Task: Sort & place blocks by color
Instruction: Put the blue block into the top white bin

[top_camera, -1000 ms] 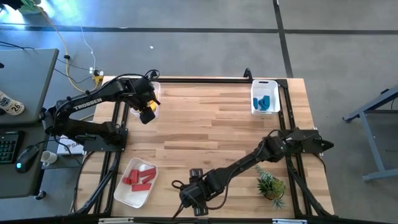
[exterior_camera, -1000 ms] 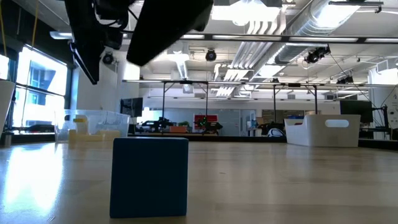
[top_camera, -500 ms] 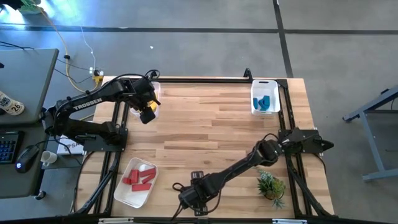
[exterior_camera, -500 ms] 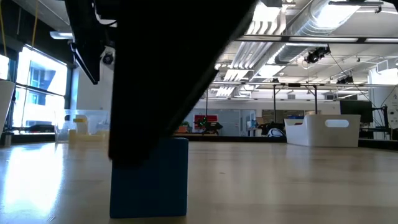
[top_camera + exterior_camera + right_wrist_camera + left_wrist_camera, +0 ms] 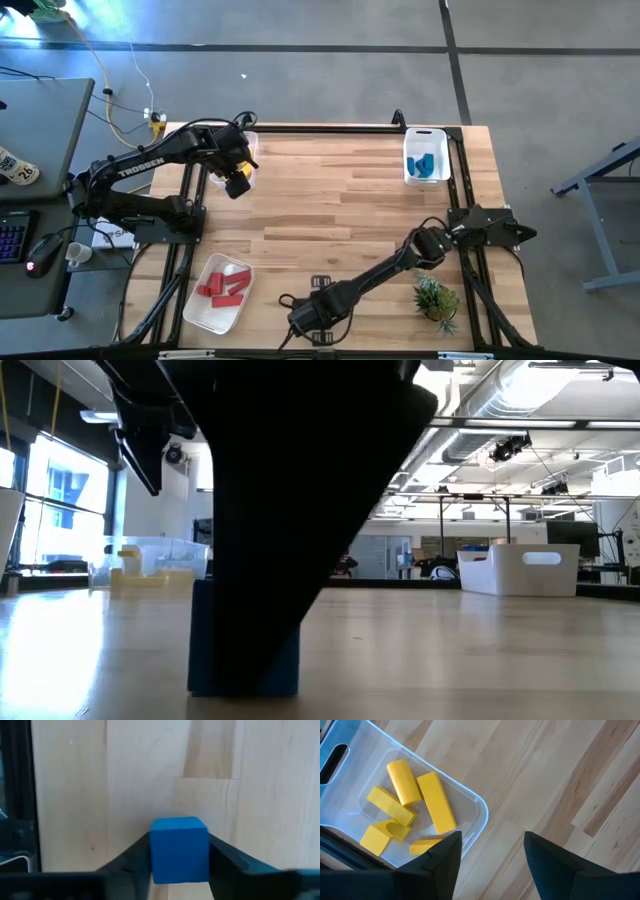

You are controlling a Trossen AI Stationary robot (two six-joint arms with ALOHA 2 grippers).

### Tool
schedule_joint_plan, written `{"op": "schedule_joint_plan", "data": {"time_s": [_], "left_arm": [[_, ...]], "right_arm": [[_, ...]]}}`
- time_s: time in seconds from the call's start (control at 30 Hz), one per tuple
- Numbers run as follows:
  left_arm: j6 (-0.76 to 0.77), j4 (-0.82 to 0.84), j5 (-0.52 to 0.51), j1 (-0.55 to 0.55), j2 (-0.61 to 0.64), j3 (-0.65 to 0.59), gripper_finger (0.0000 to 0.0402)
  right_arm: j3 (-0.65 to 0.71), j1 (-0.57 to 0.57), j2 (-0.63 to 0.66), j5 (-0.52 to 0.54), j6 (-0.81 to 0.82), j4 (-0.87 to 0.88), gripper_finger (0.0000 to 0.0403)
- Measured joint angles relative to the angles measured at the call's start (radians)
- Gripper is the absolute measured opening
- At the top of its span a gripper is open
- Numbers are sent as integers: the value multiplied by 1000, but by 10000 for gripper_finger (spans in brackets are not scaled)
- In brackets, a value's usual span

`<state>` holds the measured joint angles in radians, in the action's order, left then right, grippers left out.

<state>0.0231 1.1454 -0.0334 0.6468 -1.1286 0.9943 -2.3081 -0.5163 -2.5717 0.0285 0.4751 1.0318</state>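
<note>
Down at the table's near edge, my right gripper [image 5: 180, 870] clamps a small blue cube block [image 5: 179, 849] resting on the pale wood; my left gripper [image 5: 492, 855] hangs spread beside the clear bin of yellow blocks [image 5: 436, 802].

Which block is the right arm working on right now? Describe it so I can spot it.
Start at the near edge of the wooden table, well left of the small green plant. The right gripper is down there, fingers against a blue cube. It is the only block out on the bare wood.
</note>
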Motion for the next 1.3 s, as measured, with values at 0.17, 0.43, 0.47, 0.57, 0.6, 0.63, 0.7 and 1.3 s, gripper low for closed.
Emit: {"op": "schedule_joint_plan", "data": {"time_s": [0.17,0.43,0.47,0.57,0.6,0.63,0.7,1.3], "left_arm": [[0,-24,0,0,0,0,202],[2,-46,3,0,0,0,202],[2,-46,3,0,0,0,202],[2,-48,4,-1,0,0,202],[1,-50,3,-1,0,0,202],[0,-52,4,-1,0,0,202],[1,-54,4,-4,0,0,202],[10,-157,5,-18,2,0,202]], "right_arm": [[-2,1,0,-15,23,-2,101],[-2,24,12,67,105,105,101],[-10,33,13,84,104,125,101],[-37,60,18,136,103,218,101],[-47,70,18,155,96,253,101],[-45,81,24,168,90,277,101],[-33,105,41,194,77,324,101],[-30,369,204,555,-220,541,101]]}}
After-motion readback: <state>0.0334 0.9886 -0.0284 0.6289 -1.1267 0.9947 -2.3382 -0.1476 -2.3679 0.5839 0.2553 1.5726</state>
